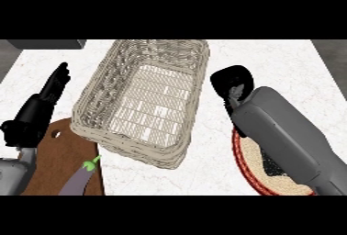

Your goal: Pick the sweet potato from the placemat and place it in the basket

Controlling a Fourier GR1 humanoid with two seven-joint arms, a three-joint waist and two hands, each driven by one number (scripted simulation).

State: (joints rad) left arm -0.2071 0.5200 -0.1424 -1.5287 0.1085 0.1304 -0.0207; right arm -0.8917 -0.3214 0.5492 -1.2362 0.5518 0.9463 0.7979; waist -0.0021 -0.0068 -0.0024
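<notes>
I'm not seeing the sweet potato anywhere: the right hand [234, 85] is hanging past the round red-rimmed placemat [252, 170], beside the wicker basket [139, 105], its fingers curled under so I can't tell whether they're wrapping the potato or nothing, while the left hand [41, 108] is resting at the left edge with fingers straight. I'm judging a sweet potato as dense, stiff and mildly rough-skinned, not fragile, best grasped across its thick middle. I'm reading no labels or writing on anything, including the eggplant [81, 176] lying on the wooden cutting board [58, 160].
</notes>
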